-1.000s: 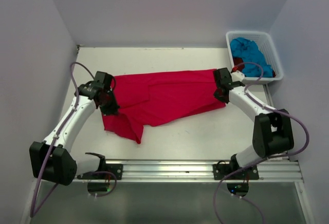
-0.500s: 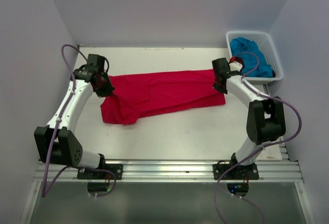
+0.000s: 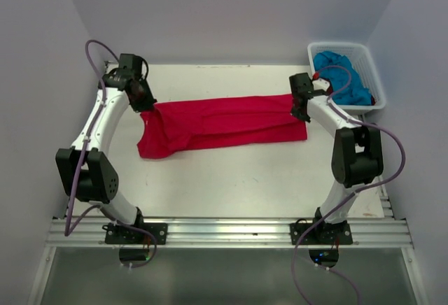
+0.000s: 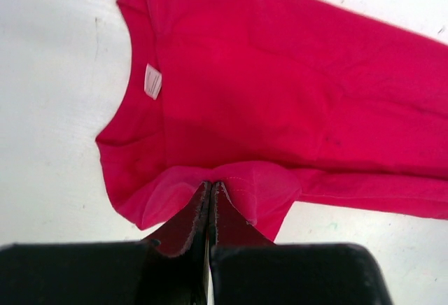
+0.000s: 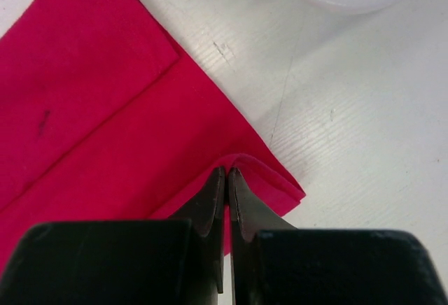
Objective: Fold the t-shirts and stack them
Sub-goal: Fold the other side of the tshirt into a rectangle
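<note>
Our left hand (image 4: 211,187) pinches a stitched hem of the bright red-pink t-shirt (image 3: 224,124), fingers closed on the cloth. Our right hand (image 5: 226,173) grips its opposite folded corner likewise. The soft shirt lies stretched across the white counter (image 3: 231,179). Its small white neck tag (image 4: 152,81) is unreadable. A turquoise t-shirt (image 3: 339,74) sits bunched in the white plastic basket (image 3: 369,59).

The left gripper (image 4: 211,192) pinches a raised fold of the red-pink t-shirt (image 4: 280,102), whose white neck label (image 4: 152,81) shows.
</note>
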